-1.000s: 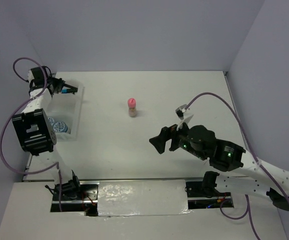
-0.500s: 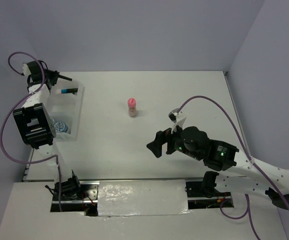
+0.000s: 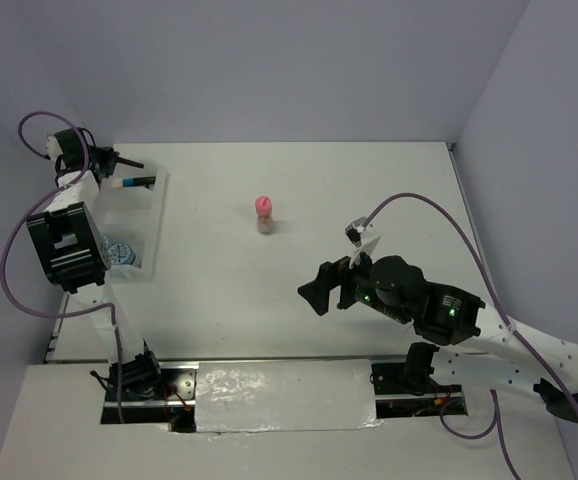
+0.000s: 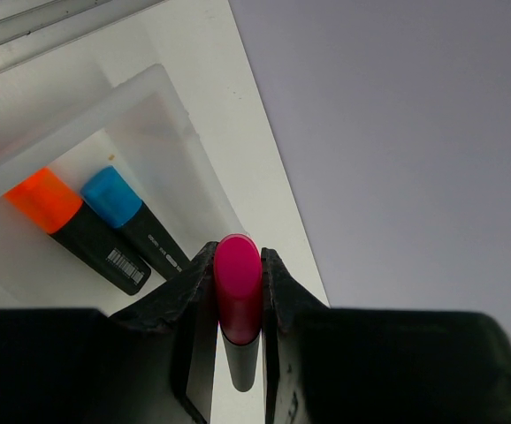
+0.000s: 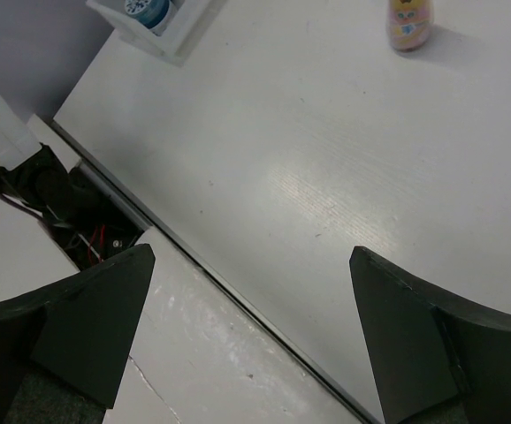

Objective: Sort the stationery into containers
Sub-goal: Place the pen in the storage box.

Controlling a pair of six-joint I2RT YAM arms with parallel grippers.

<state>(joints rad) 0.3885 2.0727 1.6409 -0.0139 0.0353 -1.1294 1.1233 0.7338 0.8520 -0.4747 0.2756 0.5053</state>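
Two markers lie side by side in the far compartment of the tray (image 4: 123,93), at the counter's far left corner: the orange marker (image 4: 57,212) carries a white barcode label on its black body, and the blue marker (image 4: 123,208) has a line of white print too small to read. Above that end of the tray the left claw (image 4: 238,254) is closed tight on the pink marker (image 4: 238,291), cap pointing back toward the wrist.

Blue rolls (image 3: 119,250) sit in the tray's near compartment; the left arm covers part of them, so I can make out perhaps two. The tube (image 3: 264,215) stands upright alone mid-counter, nearer the far edge, well apart from the tray. Its label is printed but blurred in the right wrist view.

The right claw (image 3: 319,288) hangs over the middle of the counter toward the near edge, jaws spread wide and holding nothing.

The counter (image 3: 389,200) is matt white, boxed by pale lilac walls. Purple cables (image 3: 439,205) loop from both arms.
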